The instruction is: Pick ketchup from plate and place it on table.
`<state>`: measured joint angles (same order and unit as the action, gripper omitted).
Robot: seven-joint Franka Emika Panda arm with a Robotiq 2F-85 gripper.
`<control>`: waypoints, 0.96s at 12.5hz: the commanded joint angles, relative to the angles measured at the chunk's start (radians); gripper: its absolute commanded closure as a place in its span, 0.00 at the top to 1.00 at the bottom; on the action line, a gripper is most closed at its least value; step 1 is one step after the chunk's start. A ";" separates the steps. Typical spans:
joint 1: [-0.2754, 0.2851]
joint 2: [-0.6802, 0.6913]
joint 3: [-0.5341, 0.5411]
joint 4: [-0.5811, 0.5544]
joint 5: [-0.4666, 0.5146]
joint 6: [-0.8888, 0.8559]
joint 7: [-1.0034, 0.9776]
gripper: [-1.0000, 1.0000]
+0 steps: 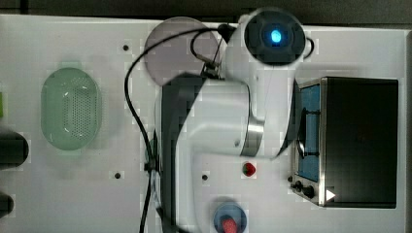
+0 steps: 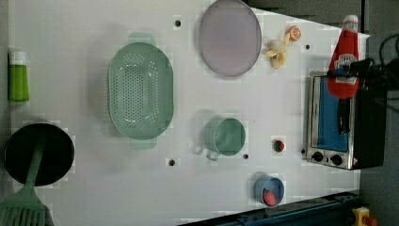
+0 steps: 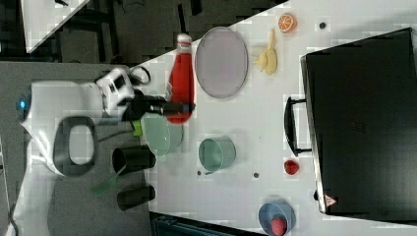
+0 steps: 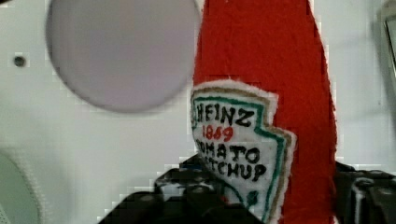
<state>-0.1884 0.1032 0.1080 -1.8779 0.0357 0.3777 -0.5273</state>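
- End effector (image 3: 179, 107) clamped across the lower body of the ketchup bottle (image 3: 181, 78), holding it up off the surface (image 2: 70, 70).
- Bottle clear of the plate (image 2: 229, 37), which lies bare; in the right view, bottle just beside the plate's left edge.
- In the left view, bottle (image 2: 345, 59) raised in front of the toaster oven (image 2: 348, 122), whitish cap pointing toward the top of the picture.
- In the wrist view, white label (image 4: 238, 144) on the red body (image 4: 261, 42), dark fingers (image 4: 187, 196) low at either side, plate (image 4: 123, 51) beside.
- Elsewhere on the surface: green colander (image 2: 140, 90), teal cup (image 2: 225, 136), strawberry (image 2: 278, 145), blue bowl (image 2: 269, 189), orange slice (image 2: 294, 33).
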 commanded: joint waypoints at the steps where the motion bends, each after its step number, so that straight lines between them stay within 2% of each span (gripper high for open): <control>1: 0.015 -0.021 -0.003 -0.165 0.000 0.088 0.080 0.63; 6: 0.015 -0.013 -0.005 -0.401 0.000 0.358 0.080 0.63; 9: 0.015 0.045 -0.005 -0.461 0.000 0.471 0.080 0.63; 12: 0.016 0.116 -0.004 -0.473 0.000 0.545 0.080 0.63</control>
<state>-0.1797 0.2435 0.1039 -2.3652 0.0300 0.8882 -0.4993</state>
